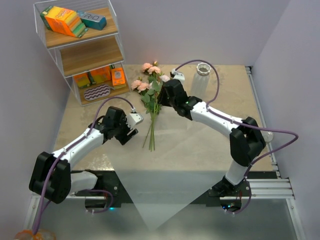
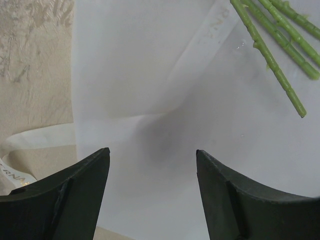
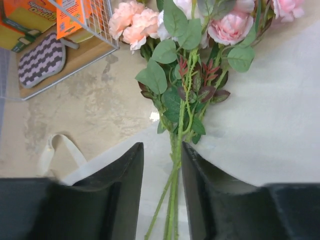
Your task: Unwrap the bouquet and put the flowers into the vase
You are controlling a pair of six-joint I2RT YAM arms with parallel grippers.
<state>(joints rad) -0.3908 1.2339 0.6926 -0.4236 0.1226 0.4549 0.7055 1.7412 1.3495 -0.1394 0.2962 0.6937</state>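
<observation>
Flowers (image 1: 151,92): lying flat in the middle of the table (image 1: 200,150), heads toward the far edge, stems (image 3: 175,170) toward the arms, out of the cone and resting on the opened wrap.
Paper (image 2: 165,75): spread flat under the stems, so the unwrapping looks done.
Ribbon (image 3: 55,150): a loose loop on the table beside the paper, tying nothing.
Right gripper (image 3: 162,146): hovers by the leaves, not yet around the stems, jaws narrowed to a slot with a sliver of gap on one side. It does not pinch them yet. It probably must come down to the stems so one bite gathers every stem and spares the heads.
Left gripper (image 2: 152,152): jaws spread wide with nothing between them, hovering over the paper near the stem ends, likely to hold the sheet down as the bunch lifts.
Vase (image 1: 200,80): upright at the far right, apart from the flowers, with none in it.
Next: a firm hold, then turning the stems down toward the narrow neck.
Risk: thin stems slipping or splaying.
</observation>
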